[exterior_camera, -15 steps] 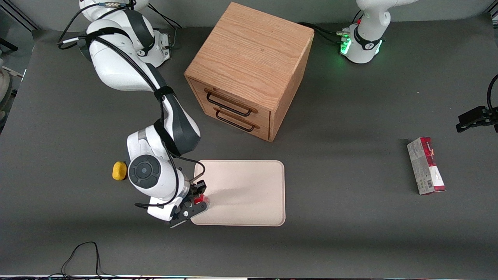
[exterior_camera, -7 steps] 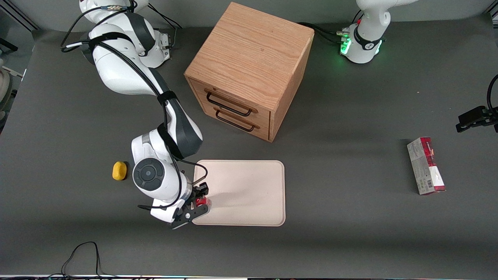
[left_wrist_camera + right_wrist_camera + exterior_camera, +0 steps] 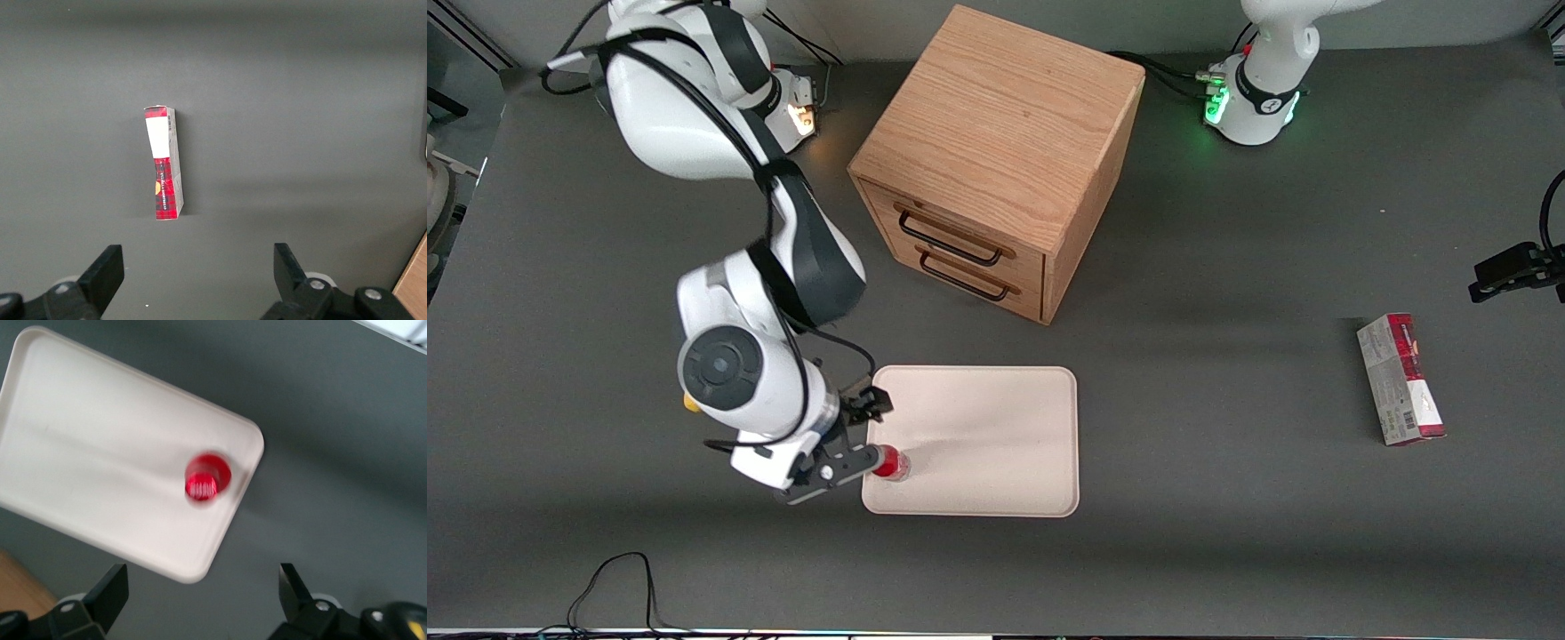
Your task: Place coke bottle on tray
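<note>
The coke bottle (image 3: 891, 464) stands upright on the cream tray (image 3: 996, 444), in the tray's corner nearest the front camera at the working arm's end. In the right wrist view I look down on its red cap (image 3: 205, 479), close to the tray's rounded corner (image 3: 200, 572). My gripper (image 3: 860, 437) is open and empty, raised above the tray's edge beside the bottle and no longer around it. Its two dark fingers (image 3: 113, 590) show wide apart over the bare table.
A wooden two-drawer cabinet (image 3: 996, 160) stands farther from the front camera than the tray. A yellow lump (image 3: 690, 404) peeks out beside my arm. A red-and-grey carton (image 3: 1400, 378) lies toward the parked arm's end, also in the left wrist view (image 3: 164, 163).
My gripper has let go of the coke bottle, which now stands on the tray. The arm has lifted.
</note>
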Controlling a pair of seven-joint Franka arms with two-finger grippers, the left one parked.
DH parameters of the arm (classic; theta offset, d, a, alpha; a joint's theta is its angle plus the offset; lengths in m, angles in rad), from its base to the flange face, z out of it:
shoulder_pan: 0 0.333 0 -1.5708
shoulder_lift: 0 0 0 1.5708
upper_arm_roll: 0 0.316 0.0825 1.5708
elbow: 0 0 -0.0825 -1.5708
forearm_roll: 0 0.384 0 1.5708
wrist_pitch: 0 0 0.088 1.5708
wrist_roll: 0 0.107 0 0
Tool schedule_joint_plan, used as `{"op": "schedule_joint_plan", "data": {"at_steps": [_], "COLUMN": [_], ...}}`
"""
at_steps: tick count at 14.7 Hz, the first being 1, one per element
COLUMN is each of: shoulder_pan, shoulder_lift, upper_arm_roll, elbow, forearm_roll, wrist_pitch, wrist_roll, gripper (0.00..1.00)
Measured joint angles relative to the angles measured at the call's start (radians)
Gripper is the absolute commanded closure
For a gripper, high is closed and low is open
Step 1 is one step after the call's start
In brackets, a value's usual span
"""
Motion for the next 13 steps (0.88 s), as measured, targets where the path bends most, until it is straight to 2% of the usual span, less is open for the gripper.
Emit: {"op": "schedule_joint_plan", "data": {"at_steps": [4, 6, 10, 13], "shoulder_pan": [-0.003, -0.026, -0.126, -0.179], "shoulder_lift": [-0.152, -0.225, -0.402, -0.560], "upper_arm_roll": [-0.047, -0.082, -0.096, -0.123], "elbow": [0.000, -0.029, -0.244, -0.499], "forearm_roll": [-0.003, -0.003, -0.003, -0.003], "wrist_pitch": [-0.243, -0.294, -0.267, -0.113], "wrist_roll": [0.002, -0.017, -0.042, -0.045], "gripper": [0.00, 0.00, 0.00, 0.00]}}
